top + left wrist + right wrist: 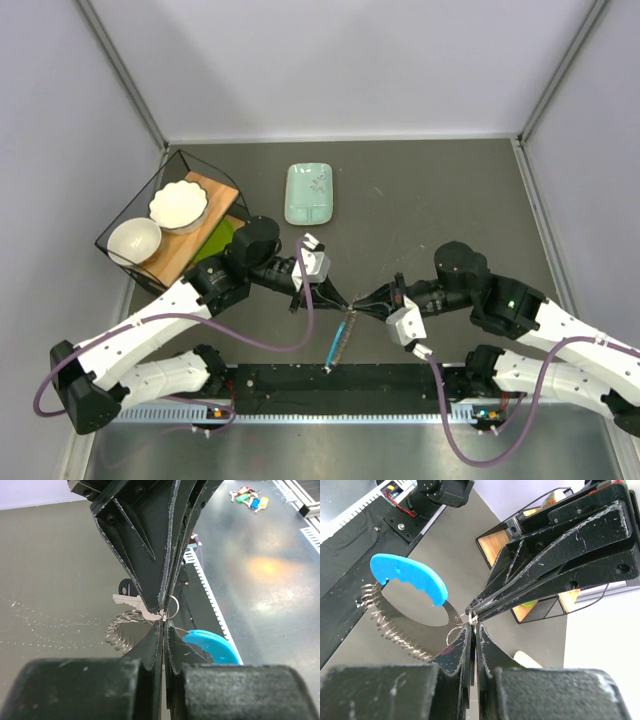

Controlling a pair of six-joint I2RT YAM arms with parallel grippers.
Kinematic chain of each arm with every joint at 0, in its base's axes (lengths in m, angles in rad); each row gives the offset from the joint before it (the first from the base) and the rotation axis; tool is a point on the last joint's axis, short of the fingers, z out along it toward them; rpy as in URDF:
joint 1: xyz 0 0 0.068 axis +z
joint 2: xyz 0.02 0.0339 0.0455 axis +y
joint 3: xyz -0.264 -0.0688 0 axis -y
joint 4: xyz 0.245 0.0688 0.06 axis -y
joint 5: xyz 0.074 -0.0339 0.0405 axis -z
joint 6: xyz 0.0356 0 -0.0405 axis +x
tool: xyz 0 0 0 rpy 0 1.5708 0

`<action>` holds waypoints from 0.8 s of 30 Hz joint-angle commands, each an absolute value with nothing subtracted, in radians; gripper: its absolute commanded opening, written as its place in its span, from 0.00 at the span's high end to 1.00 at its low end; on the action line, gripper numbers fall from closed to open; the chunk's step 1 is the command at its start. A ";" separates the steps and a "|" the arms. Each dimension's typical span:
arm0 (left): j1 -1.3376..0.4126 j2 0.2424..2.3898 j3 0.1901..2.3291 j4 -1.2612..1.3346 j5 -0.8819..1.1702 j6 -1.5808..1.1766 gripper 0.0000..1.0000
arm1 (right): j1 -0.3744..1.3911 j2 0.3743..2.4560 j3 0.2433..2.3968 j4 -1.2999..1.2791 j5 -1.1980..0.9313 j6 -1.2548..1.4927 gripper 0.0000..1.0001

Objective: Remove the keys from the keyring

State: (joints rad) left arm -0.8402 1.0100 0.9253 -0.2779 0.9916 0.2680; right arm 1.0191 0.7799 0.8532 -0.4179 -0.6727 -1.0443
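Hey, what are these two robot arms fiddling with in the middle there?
They are working on a keyring held up between them. The left tool and the right tool are both pinched shut on its small metal rings, tip to tip. A silvery key sticks out beside the tips, and the blue tag hangs off to one side. The key looks still attached, so the separating seems not yet done.

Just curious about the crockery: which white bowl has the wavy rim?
The scalloped bowl farther back, on the wooden board; the smooth-rimmed bowl in front-left is plain.
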 commanded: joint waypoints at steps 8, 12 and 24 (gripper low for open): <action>-0.831 0.969 0.864 -0.008 0.916 -0.049 1.00 | 1.026 0.719 0.853 -0.391 -0.612 -1.025 1.00; -0.825 0.951 0.804 0.159 0.907 -0.170 1.00 | 1.026 0.710 0.844 -0.394 -0.583 -1.034 1.00; -0.781 0.879 0.672 0.463 0.813 -0.498 1.00 | 1.029 0.676 0.804 -0.345 -0.491 -1.057 1.00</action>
